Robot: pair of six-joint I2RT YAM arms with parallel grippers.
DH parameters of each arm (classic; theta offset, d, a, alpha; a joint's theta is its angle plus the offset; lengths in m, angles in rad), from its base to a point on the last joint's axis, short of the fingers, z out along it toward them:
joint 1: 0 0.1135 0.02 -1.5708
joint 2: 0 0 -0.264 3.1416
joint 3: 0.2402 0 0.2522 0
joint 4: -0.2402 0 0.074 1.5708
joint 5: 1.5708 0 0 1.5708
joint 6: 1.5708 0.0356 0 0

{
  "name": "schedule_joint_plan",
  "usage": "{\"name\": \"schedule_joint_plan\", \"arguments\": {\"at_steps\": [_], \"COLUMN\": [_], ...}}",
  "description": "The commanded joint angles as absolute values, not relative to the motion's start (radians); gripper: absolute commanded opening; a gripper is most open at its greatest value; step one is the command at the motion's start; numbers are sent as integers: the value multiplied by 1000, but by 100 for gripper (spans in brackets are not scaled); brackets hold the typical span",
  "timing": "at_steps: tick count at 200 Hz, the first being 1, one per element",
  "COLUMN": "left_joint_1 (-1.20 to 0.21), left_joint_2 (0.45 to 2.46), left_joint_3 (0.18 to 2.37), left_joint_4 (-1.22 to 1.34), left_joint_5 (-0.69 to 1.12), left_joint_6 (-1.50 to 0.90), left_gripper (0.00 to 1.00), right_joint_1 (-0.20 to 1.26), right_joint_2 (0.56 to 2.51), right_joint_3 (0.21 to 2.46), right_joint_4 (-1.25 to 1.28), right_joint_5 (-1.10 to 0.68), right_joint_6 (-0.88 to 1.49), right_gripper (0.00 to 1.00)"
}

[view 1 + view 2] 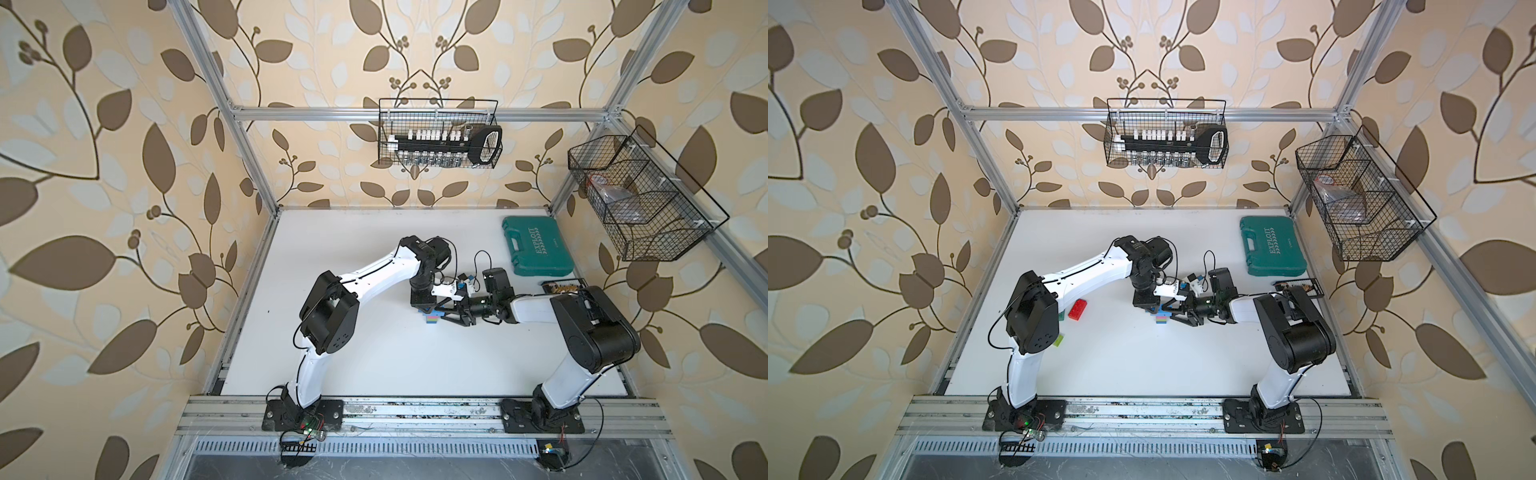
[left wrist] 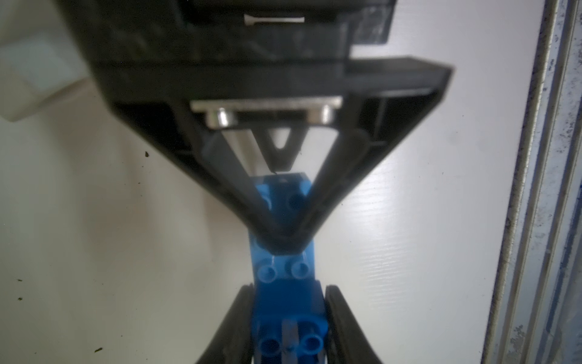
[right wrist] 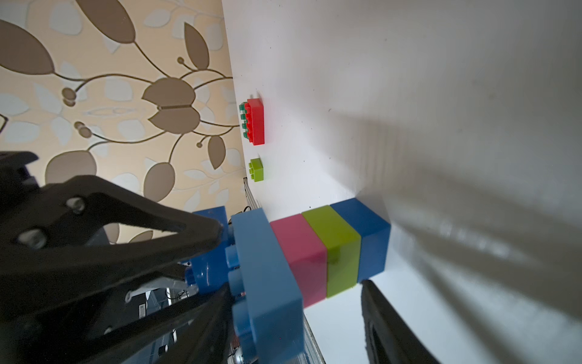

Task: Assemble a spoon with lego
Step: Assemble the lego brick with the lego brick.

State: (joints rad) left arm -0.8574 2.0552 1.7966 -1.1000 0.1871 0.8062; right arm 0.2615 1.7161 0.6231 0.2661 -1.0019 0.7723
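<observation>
The spoon's stem [image 3: 327, 252] stands upright mid-table as a stack of blue, lime and pink bricks, topped by a wide light-blue brick [image 3: 264, 268]; it shows in both top views [image 1: 431, 321] [image 1: 1162, 318]. From above, my left gripper [image 2: 289, 302] is shut on a dark blue brick [image 2: 288, 318] that sits on the light-blue brick's studs. My right gripper [image 3: 296, 296] reaches in from the right with its jaws apart. One finger lies over the light-blue brick and the other finger [image 3: 387, 324] lies low beside the blue base. Loose lego lies at the left: a red brick [image 1: 1077, 309], a green one [image 3: 243, 121] and a lime one [image 1: 1060, 340].
A teal tool case [image 1: 536, 247] lies at the back right and a small dark tray [image 1: 563, 286] sits behind the right arm. Wire baskets hang on the back wall [image 1: 440, 133] and the right wall [image 1: 640, 199]. The left arm's elbow [image 1: 328, 316] hides the loose bricks in a top view.
</observation>
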Motion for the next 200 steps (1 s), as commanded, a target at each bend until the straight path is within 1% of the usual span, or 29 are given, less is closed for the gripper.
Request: {"name": "schedule_joint_plan", "arguments": {"at_steps": [1, 35, 64, 95, 129, 143, 174, 200], "left_joint_1": [-874, -868, -870, -883, -884, -884, -886, -888], "left_joint_2": [2062, 2076, 2067, 2094, 2052, 2038, 2051, 2099], "left_joint_3": [1769, 1798, 1762, 1761, 1715, 1694, 1679, 1744], "left_joint_4": [-1125, -1166, -1126, -1120, -1077, -1063, -1072, -1162], "left_joint_5": [251, 206, 208, 148, 167, 143, 256, 171], "left_joint_6": [778, 740, 733, 695, 674, 683, 705, 696], "left_gripper": [10, 10, 10, 10, 10, 10, 10, 10], "right_joint_1": [258, 256, 258, 257, 258, 257, 257, 258], "right_joint_2": [1750, 1755, 1757, 1756, 1763, 1765, 1766, 1769], "right_joint_3": [620, 621, 622, 623, 625, 626, 626, 625], "right_joint_4": [180, 177, 175, 170, 169, 169, 163, 161], "right_joint_5": [-904, -904, -904, -902, -903, -904, -902, -898], "right_joint_6": [756, 755, 755, 752, 751, 749, 749, 747], "right_gripper": [61, 61, 60, 60, 60, 60, 60, 60]}}
